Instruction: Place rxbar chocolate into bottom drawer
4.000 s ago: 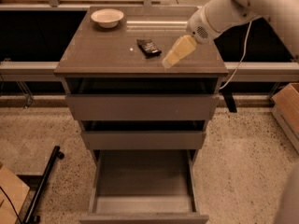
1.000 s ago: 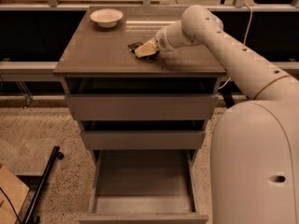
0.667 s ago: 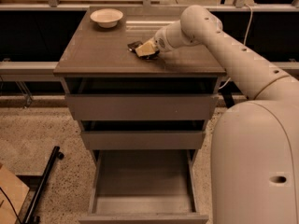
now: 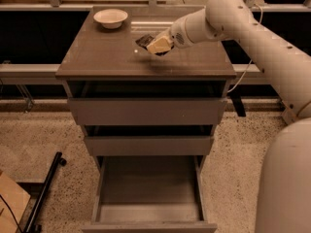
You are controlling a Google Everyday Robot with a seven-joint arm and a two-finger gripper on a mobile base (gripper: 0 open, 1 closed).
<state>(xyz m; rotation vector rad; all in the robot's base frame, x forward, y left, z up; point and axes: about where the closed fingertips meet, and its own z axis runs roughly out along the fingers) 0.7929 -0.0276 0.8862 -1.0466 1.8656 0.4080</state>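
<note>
— We see the gripper (image 4: 158, 45) a touch higher than a second ago, upper middle of frame, pinching the bar (image 4: 144, 40) just clear of the top (image 4: 97, 57).
— So we have it. The drawer (image 4: 146, 188) stands open below; the arm (image 4: 262, 38) reaches in from the right, wrist angled down-left.

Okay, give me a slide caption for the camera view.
Tool grips the rxbar chocolate just over the cabinet top, near a white bowl; the bottom drawer stands open below.

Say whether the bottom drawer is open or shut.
Open: the deep grey-brown bottom drawer is pulled out. The hand holds the black snack bar just above the cabinet top.
</note>
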